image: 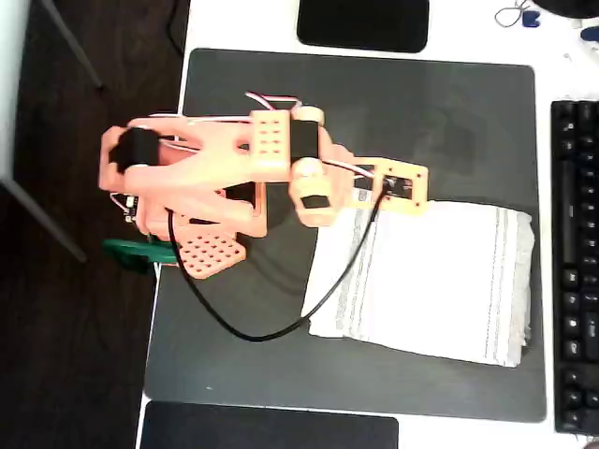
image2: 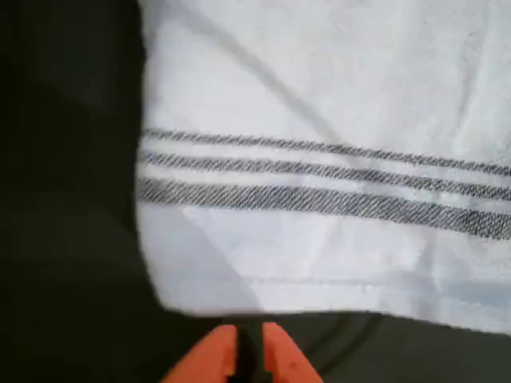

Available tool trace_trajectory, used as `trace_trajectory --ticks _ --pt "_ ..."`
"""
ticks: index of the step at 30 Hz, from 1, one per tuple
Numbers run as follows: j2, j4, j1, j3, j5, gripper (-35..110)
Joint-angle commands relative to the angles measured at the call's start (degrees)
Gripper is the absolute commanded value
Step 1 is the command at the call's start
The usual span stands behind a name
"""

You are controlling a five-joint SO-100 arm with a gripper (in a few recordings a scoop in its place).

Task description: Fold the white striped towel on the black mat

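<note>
1. In the wrist view the gripper shows its two orange fingertips pressed nearly together with nothing between them, over the black mat.
2. Just ahead of the tips lies the near hem of the white striped towel, its corner a little to the left.
3. Beyond, the grey stripes run crosswise to the gripper's reach, and the towel spreads away across the mat.

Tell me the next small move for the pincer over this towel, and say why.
Probably stay empty and draw back from the towel, toward the arm's base. In the wrist view the pincer looks shut, tips together over the black mat, just short of the hem, holding nothing. The towel already lies folded on the mat, so that edge needs no gripping.
</note>
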Motion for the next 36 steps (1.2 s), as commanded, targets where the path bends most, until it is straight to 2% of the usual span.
trace_trajectory --ticks 1,7,21,26,33,36 --pt "6.6 2.5 -2.1 1.8 1.7 0" --pt "19.5 4.0 -2.1 9.1 2.3 0" --pt "36.9 -6.4 0.9 29.0 2.5 0" --pt "38.7 -6.2 1.3 24.8 1.9 0" --pt "42.5 6.9 -1.8 9.4 -0.4 0" --pt "43.4 6.9 -1.5 6.8 0.1 0"
